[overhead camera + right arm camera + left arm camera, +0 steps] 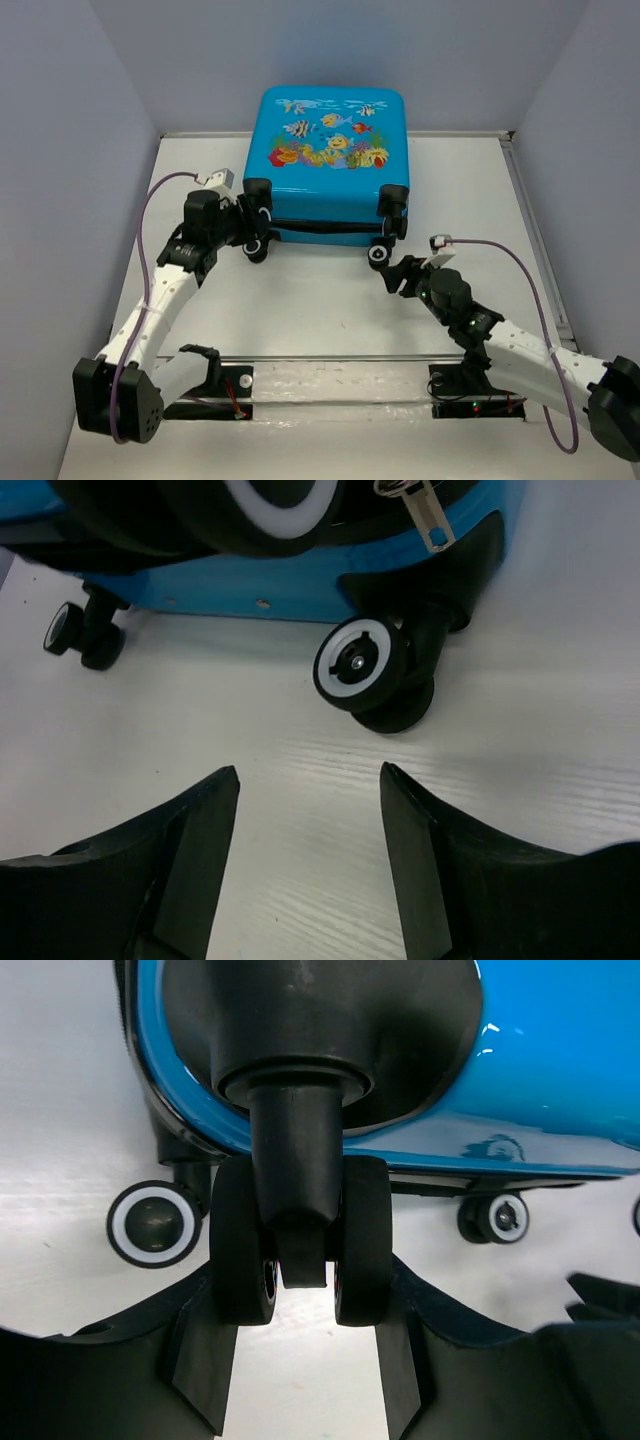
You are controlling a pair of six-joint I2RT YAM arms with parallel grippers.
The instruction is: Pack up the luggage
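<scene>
The bright blue luggage (330,150) lies flat and closed at the back of the table, fish print up, its wheels toward the arms. My left gripper (258,215) is at its near left corner. In the left wrist view the black twin caster wheel (240,1250) sits between the fingers of the left gripper (300,1300), which press on both its sides under the blue shell (540,1080). My right gripper (388,272) stands open just short of the near right black-and-white wheel (360,667), with bare table between its fingers (215,810).
A metal zipper pull (422,515) hangs off the luggage edge above the right wheel. Grey walls close in the white table (330,320) on three sides. A rail (340,360) with both arm bases runs along the near edge.
</scene>
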